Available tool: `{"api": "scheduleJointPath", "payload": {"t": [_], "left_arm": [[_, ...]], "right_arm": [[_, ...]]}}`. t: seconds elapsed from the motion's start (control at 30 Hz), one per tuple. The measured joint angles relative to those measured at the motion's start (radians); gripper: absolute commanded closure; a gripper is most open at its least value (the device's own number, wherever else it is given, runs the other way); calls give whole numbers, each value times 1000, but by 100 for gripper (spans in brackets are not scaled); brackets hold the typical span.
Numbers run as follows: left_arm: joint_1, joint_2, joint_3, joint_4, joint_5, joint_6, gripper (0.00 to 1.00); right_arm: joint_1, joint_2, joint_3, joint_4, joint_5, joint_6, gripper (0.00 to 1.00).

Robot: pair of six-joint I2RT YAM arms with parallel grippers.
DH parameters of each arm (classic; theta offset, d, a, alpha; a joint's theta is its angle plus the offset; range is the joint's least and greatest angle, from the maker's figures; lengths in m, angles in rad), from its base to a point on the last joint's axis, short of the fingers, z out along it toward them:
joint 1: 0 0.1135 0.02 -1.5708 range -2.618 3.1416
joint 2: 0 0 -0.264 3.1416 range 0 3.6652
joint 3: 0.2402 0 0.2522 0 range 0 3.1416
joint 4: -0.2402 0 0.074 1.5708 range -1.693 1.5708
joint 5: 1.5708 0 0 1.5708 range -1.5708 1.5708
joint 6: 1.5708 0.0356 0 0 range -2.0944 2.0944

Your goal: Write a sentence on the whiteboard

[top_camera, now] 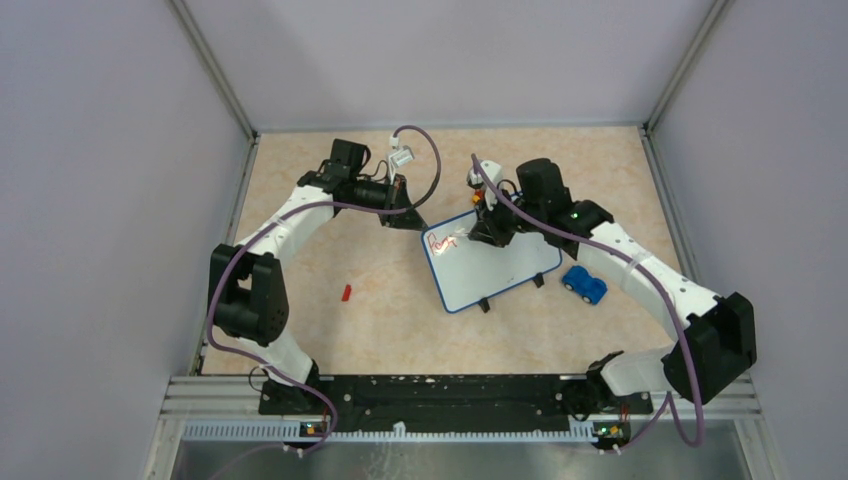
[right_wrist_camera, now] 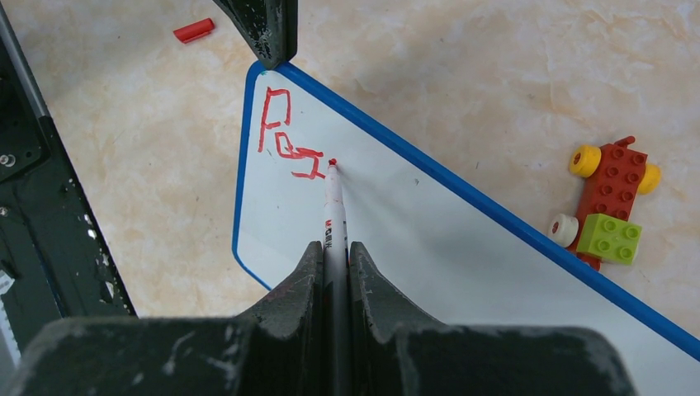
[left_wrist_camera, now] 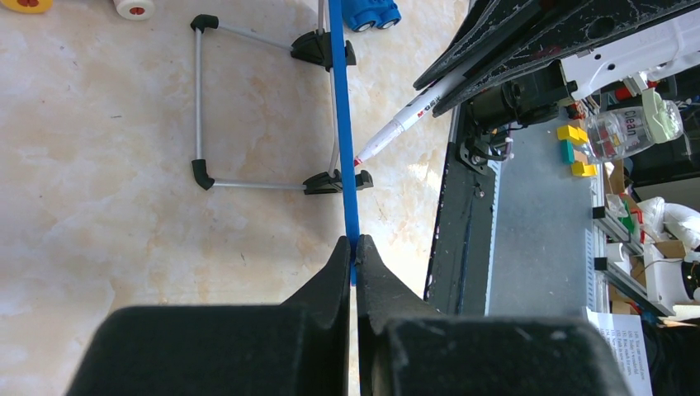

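Table surface (top_camera: 380, 330): beige, marbled, bounded by lavender wall panels (top_camera: 100, 150).

Red cap (top_camera: 346, 293): lies flat on the table, left of centre, apart from all other items.

Blue toy car (top_camera: 584, 285): on the table, right side.

Brick vehicle (right_wrist_camera: 611, 206): red body, yellow and white wheels, one lime-green brick attached.

Off the table: clear bottle (left_wrist_camera: 631, 128) labelled "Clean", beside yellow and teal blocks (left_wrist_camera: 575, 148).

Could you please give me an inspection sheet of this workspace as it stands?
Surface: beige marbled table.
Job's things: whiteboard propped on its stand; sentence begun, a few red letters; marker tip at the board.
Clutter: red cap, blue toy car, brick car.
Grippers: left gripper, fingers shut on the board's blue rim; right gripper shut on the marker.
Cables: purple cables loop along both arms.
Surroundings: lilac walls.
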Motion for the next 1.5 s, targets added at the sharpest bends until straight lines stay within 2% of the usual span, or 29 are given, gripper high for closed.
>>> {"api": "scheduleJointPath", "payload": {"t": [0.43, 0.77, 1.5], "left_arm": [[0, 0, 0, 0, 4, 0, 100], [0, 0, 0, 0, 5, 0, 100], [-2, -5, 0, -2, 5, 0, 100]], "right_arm": [[0, -5, 0, -24, -5, -1, 100], [-36, -69, 0, -30, -50, 11, 100], [-50, -41, -15, -22, -41, -2, 100]]}}
